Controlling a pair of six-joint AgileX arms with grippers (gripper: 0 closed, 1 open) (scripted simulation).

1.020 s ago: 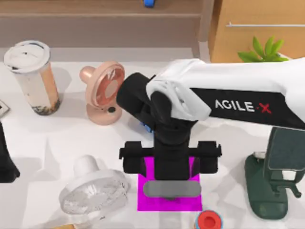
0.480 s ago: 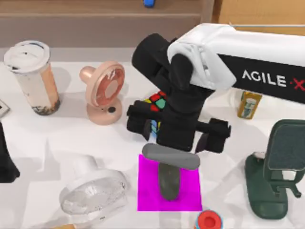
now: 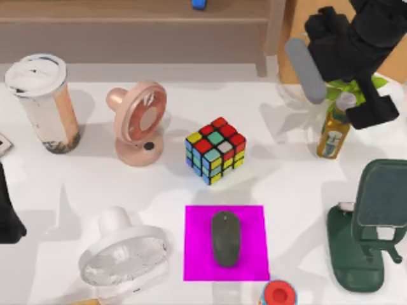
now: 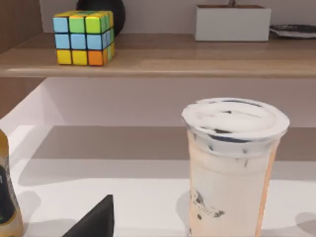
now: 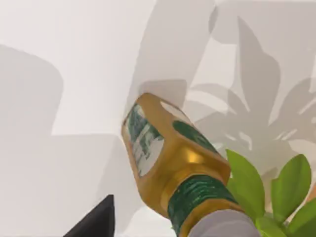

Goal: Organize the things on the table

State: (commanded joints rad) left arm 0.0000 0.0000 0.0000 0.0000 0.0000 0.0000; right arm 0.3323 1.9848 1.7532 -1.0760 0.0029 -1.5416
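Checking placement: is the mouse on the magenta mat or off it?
On it. The mouse lies wholly within the magenta mat, nothing touching it.

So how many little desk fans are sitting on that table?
2. A pink round-caged desk fan stands at the back left, beside the beige white-lidded drink cup. A white round-caged desk fan sits at the front left, beside the magenta square mat.

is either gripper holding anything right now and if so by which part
Nothing is held. The mouse lies free on the magenta mat; the right gripper is raised far away.
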